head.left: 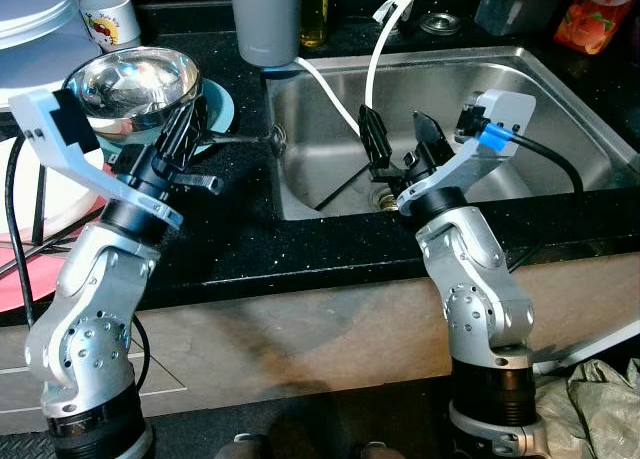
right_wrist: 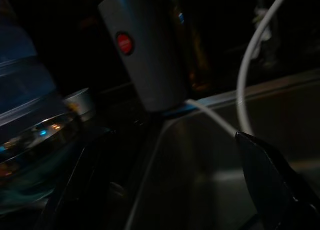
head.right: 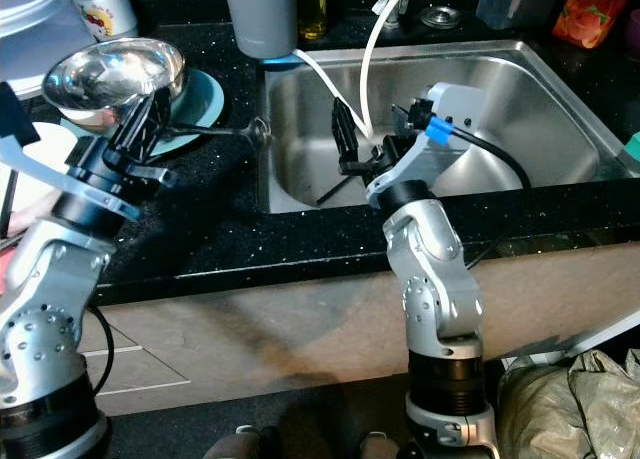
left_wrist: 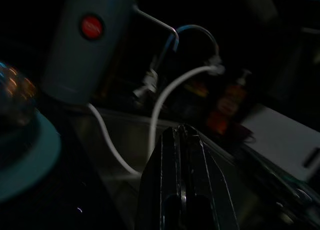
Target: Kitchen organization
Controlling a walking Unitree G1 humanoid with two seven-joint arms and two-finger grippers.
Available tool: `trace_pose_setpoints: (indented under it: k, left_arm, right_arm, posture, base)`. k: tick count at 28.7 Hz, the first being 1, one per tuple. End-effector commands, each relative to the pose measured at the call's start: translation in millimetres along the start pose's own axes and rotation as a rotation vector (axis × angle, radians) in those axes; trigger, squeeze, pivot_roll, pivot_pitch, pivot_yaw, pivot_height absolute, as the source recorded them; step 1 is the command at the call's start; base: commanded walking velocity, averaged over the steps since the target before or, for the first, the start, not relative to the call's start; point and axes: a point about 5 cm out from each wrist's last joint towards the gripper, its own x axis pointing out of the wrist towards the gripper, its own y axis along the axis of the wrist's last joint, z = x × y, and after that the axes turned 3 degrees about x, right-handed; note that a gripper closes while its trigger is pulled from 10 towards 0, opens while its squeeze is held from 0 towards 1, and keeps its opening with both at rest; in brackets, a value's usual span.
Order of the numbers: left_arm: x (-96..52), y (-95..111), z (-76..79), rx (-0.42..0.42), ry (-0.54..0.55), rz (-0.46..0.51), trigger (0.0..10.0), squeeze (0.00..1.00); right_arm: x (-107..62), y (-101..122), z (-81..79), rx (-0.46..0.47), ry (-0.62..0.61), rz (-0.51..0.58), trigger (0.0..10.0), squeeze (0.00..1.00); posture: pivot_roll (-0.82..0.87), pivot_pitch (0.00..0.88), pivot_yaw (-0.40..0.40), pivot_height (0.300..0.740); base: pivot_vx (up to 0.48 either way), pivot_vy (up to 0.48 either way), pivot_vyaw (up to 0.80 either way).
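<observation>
One steel bowl (head.left: 132,87) sits on one teal plate (head.left: 218,107) on the black tabletop (head.left: 230,239), left of the sink (head.left: 330,109). The left tool (head.left: 186,131), fingers pressed together, hovers beside the bowl. The right tool (head.left: 400,144), fingers spread, hangs over the sink. One grey tumbler (head.left: 265,19) and one mug (head.left: 108,17) stand behind.

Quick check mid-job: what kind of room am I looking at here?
Most likely a home kitchen: a steel sink set in a black counter, with a metal bowl on a blue plate and a mug beside it.
</observation>
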Motion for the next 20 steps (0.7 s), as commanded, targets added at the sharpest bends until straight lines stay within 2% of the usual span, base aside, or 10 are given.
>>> trace_pose_setpoints:
  k: [1, 2, 3, 10, 12, 13, 14, 15, 16, 20]
  left_arm:
    - [-1.4, 2, 7.4, -0.013, -0.061, -0.005, 0.0, 0.00]
    - [-2.4, 0, 8.9, -0.033, -0.076, -0.015, 0.0, 0.00]
    - [-3.0, -1, 10.3, -0.069, -0.087, -0.017, 0.0, 0.00]
    - [-3.3, -5, 10.4, -0.265, -0.084, 0.001, 0.0, 0.00]
    - [-2.7, -5, 8.6, -0.332, -0.081, 0.015, 0.0, 0.00]
    - [-2.7, -4, 7.7, -0.355, -0.076, 0.024, 0.0, 0.00]
    - [-2.8, -4, 7.1, -0.368, -0.071, 0.030, 0.0, 0.00]
    - [-2.7, -3, 5.0, -0.368, -0.054, 0.042, 0.0, 0.00]
    - [-2.9, -1, 2.6, -0.373, -0.036, 0.057, 0.0, 0.00]
    - [-2.7, 4, -3.2, -0.413, 0.008, 0.112, 0.0, 0.00]
  right_arm:
    - [-2.4, -2, -3.3, 0.030, 0.013, -0.016, 10.0, 0.40]
    - [-2.0, -2, -5.5, 0.061, 0.020, -0.023, 10.0, 0.87]
    - [-1.6, -2, -6.9, 0.084, 0.021, -0.025, 10.0, 1.00]
    - [-0.2, -6, -14.9, 0.242, 0.052, -0.067, 10.0, 1.00]
    - [0.0, -10, -23.8, 0.374, 0.119, -0.122, 10.0, 1.00]
    - [-0.3, -10, -26.6, 0.413, 0.142, -0.134, 10.0, 0.78]
    - [-0.5, -10, -28.1, 0.435, 0.154, -0.140, 10.0, 0.78]
    - [-0.8, -10, -29.0, 0.449, 0.163, -0.147, 10.0, 0.06]
    - [-1.4, -9, -29.6, 0.466, 0.172, -0.152, 10.0, 0.00]
    - [-3.6, -6, -30.6, 0.590, 0.210, -0.159, 10.0, 0.00]
  posture:
    - [0.01, 0.175, 0.016, 0.740]
    - [0.01, 0.175, 0.016, 0.740]
    - [0.01, 0.175, 0.016, 0.740]
    - [0.01, 0.172, 0.016, 0.740]
    - [0.01, 0.178, 0.015, 0.740]
    - [0.01, 0.178, 0.013, 0.740]
    - [0.01, 0.178, 0.013, 0.740]
    - [0.01, 0.180, 0.013, 0.740]
    - [0.01, 0.180, 0.012, 0.740]
    - [0.01, 0.181, 0.012, 0.740]
  base:
    - [0.000, 0.000, 0.00]
    - [0.000, 0.000, 0.00]
    - [0.000, 0.000, 0.00]
    - [0.000, 0.000, 0.00]
    - [0.000, 0.000, 0.00]
    - [0.000, 0.000, 0.00]
    - [0.000, 0.000, 0.00]
    - [0.000, 0.000, 0.00]
    - [0.000, 0.000, 0.00]
    - [0.000, 0.000, 0.00]
